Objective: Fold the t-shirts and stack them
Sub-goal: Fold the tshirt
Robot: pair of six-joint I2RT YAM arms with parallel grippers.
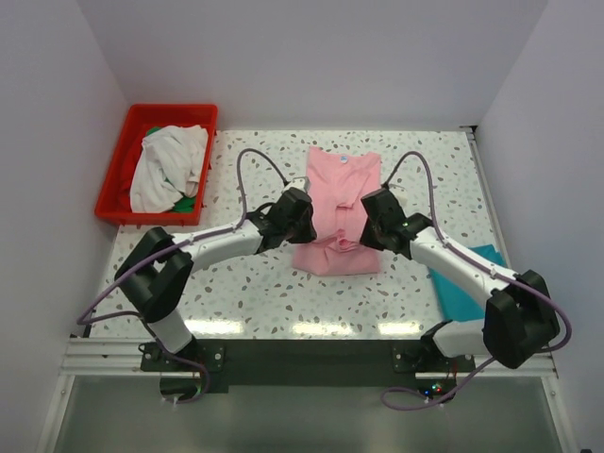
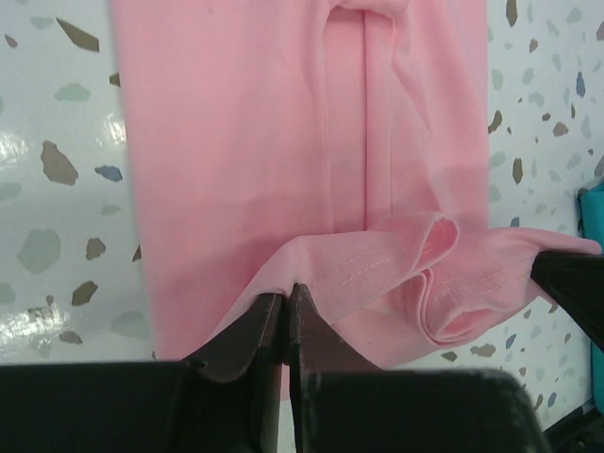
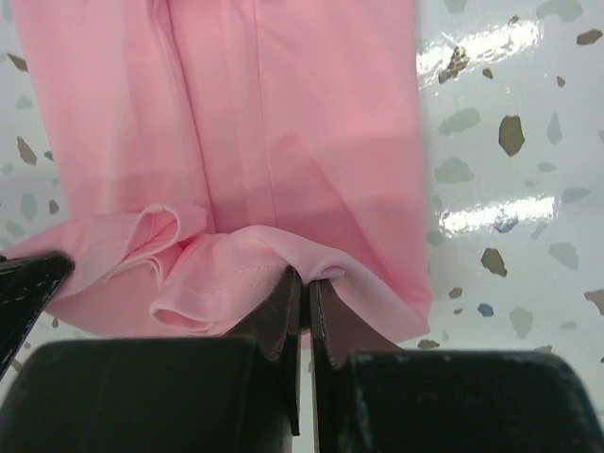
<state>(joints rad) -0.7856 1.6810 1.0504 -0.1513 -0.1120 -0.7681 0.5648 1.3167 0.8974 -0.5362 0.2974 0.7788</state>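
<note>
Top external view is showing me the light pink t-shirt [image 1: 342,189] lying lengthwise in the middle of the tabletop [image 1: 255,293], already folded into a narrow strip. My left hand [image 2: 286,304] is pinching the near hem at its left corner, fingers pressed together on the cloth. My right hand [image 3: 304,283] is clamping the same hem at the right corner, so the edge is bunching and lifting between them. A teal t-shirt [image 1: 467,283] is lying at the right edge, partly under the right arm. An off-white t-shirt [image 1: 168,165] and a green t-shirt [image 1: 186,203] are sitting heaped in the red crate [image 1: 111,184] at far left.
</note>
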